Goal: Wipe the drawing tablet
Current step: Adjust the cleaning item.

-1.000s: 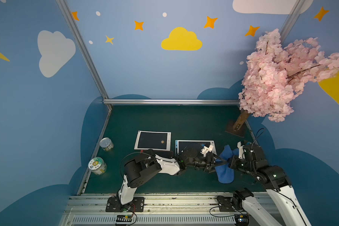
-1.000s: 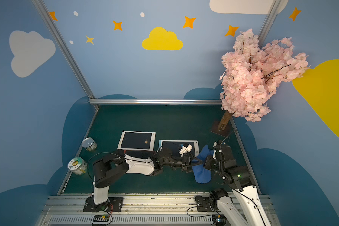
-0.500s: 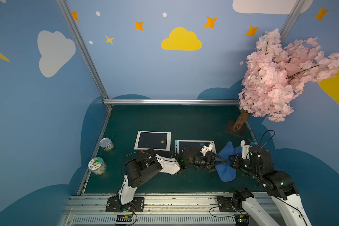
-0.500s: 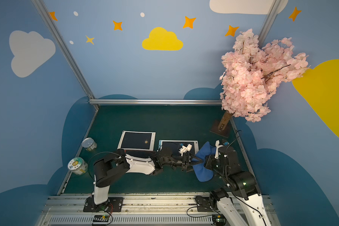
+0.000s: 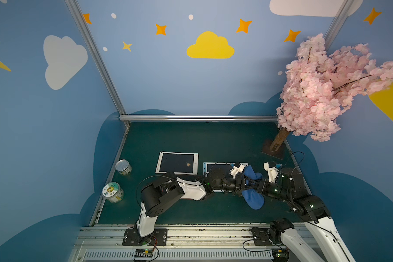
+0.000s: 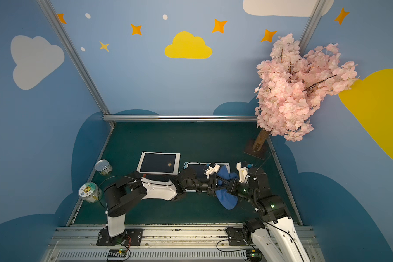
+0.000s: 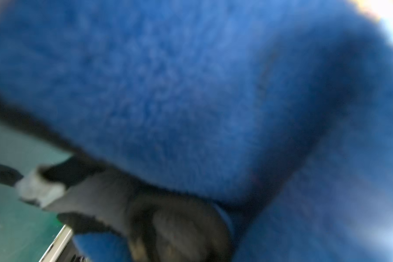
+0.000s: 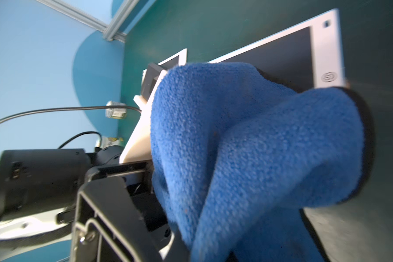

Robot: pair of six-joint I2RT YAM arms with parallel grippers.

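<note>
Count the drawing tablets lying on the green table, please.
3. The drawing tablet with an orange spot lies uncovered. The second drawing tablet lies beside it, toward the robot's right, partly hidden by the left arm and blue cloth. A third, red-edged, shows partly under the left arm.

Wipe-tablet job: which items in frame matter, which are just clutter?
Job:
- blue cloth
- tablet with the orange spot
- second tablet and red-edged third, both partly under the left arm; can't tell which one is the target

Clutter:
- silver tin
- lidded jar
- pink blossom tree
</note>
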